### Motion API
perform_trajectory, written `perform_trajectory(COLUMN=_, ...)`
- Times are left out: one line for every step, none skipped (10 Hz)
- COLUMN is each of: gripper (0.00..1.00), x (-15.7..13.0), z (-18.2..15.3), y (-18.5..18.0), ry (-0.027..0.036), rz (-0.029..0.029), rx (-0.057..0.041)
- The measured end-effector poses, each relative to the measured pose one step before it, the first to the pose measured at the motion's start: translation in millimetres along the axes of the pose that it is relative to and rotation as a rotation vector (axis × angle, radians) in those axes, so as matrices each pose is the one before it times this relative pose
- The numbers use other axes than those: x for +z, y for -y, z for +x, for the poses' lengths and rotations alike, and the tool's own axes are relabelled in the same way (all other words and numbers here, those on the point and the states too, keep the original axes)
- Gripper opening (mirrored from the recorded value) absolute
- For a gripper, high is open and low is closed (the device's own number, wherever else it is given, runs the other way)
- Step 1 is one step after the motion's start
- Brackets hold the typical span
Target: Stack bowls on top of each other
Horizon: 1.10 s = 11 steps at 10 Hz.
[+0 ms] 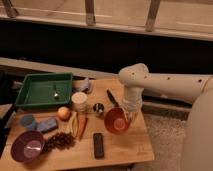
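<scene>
Wooden desk (pixel 125 152) beneath a dark wall carried only the purple bowl. The end effector (pixel 131 115) was pinched shut on the right rim of the orange-red bowl (pixel 115 122), likely light, stiff, slippery plastic, best held by that rim. The purple bowl (pixel 27 146) sat well apart, front left.

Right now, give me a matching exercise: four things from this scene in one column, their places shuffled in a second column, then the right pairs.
1. orange bowl
2. purple bowl
3. green tray
4. end effector

A. front left corner of the table, as pictured
B. shut on the orange bowl's right rim
C. just right of the metal cup
D. back left of the table

Pairs: 1-C, 2-A, 3-D, 4-B
</scene>
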Motion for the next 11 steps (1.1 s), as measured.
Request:
perform_trajectory(gripper=0.0, x=-4.63, z=-4.37, y=-8.66, ry=0.01195, rz=0.00376, rx=-0.0149)
perform_trajectory(gripper=0.0, x=-7.94, z=-9.05, y=-20.09, ry=0.01921, rz=0.00686, rx=-0.03501)
perform_trajectory(gripper=0.0, x=-5.37, z=-6.08, y=-14.75, ry=0.01137, rz=0.00494, rx=-0.02753)
perform_trajectory(gripper=0.0, x=-7.14, z=-7.58, y=-20.43, ry=0.01473, rz=0.00619, rx=-0.04038)
perform_trajectory(gripper=0.0, x=-6.76, z=-5.98, y=-17.97, ry=0.01395, rz=0.00425, rx=-0.0433)
perform_trajectory(gripper=0.0, x=-7.82, z=-5.53, y=-21.23, ry=0.01797, rz=0.00618, rx=-0.05696)
perform_trajectory(gripper=0.0, x=-5.74, z=-3.51, y=-14.42, ry=0.01248, rz=0.00167, rx=-0.03752)
perform_trajectory(gripper=0.0, x=-7.13, z=-5.58, y=-19.95, ry=0.01585, rz=0.00279, rx=-0.05175)
perform_trajectory(gripper=0.0, x=-9.86, z=-7.77, y=-24.76, ry=0.02062, rz=0.00083, rx=-0.06023)
perform_trajectory(gripper=0.0, x=-5.66, z=-5.28, y=-14.57, ry=0.0109, rz=0.00059, rx=-0.03605)
perform_trajectory(gripper=0.0, x=-6.63, z=-6.23, y=-18.14, ry=0.01202, rz=0.00033, rx=-0.04304)
